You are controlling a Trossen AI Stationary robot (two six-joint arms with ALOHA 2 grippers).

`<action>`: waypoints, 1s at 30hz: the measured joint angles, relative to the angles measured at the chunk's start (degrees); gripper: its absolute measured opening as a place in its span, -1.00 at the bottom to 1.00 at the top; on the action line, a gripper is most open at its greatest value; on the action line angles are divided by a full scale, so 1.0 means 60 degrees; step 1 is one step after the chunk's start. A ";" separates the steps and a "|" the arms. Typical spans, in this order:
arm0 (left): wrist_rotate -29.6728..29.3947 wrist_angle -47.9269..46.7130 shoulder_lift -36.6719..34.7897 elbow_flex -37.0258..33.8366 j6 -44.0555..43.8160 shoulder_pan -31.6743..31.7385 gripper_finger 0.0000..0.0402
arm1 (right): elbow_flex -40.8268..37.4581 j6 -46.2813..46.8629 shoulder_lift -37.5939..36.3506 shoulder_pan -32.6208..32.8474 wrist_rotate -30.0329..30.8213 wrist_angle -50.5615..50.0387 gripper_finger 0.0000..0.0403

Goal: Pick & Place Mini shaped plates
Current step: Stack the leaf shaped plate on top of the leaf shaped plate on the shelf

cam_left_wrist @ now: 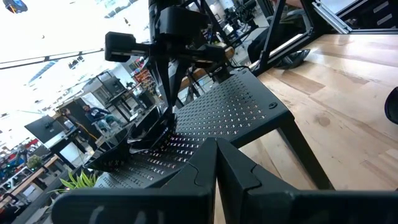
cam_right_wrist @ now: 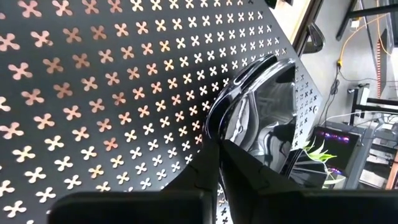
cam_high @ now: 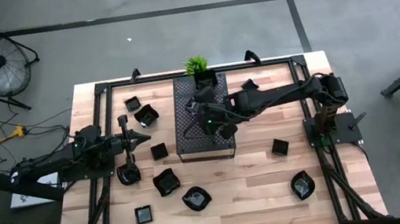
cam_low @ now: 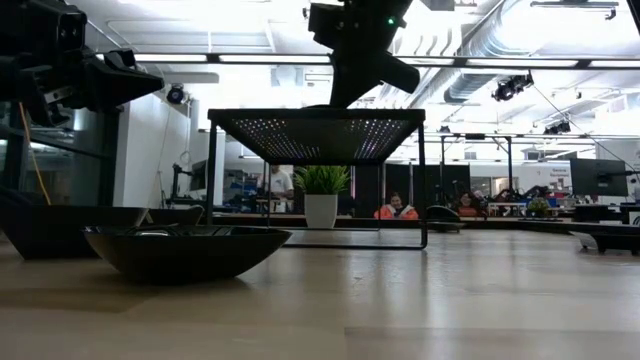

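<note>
Over the dark perforated rectangular tray (cam_high: 206,139), the right gripper (cam_high: 209,120) pinched a glossy black mini plate (cam_right_wrist: 261,118) between near-closed fingers – placing step, release likely next – while the left gripper (cam_high: 145,138) waited beside, fingers closed, empty.

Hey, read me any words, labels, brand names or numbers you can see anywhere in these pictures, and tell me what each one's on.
None can be read.
Perforated tray: only cut-out cross-shaped holes, no lettering.
Mini shaped plates, such as the one on the tray: plain glossy black, no marks.
Room behind the table in the low view: any signs are too small and blurred to read.
</note>
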 joint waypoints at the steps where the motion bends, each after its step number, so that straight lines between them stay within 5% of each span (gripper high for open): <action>1: -0.0001 0.0000 0.0001 -0.0001 0.0000 0.0001 -0.99 | 0.0000 -0.0003 0.0000 0.0000 0.0000 0.0005 -0.93; 30: -0.0002 0.0000 0.0002 -0.0003 -0.0001 0.0002 -0.99 | 0.0000 0.0168 0.0000 0.0000 0.0291 0.0211 -0.93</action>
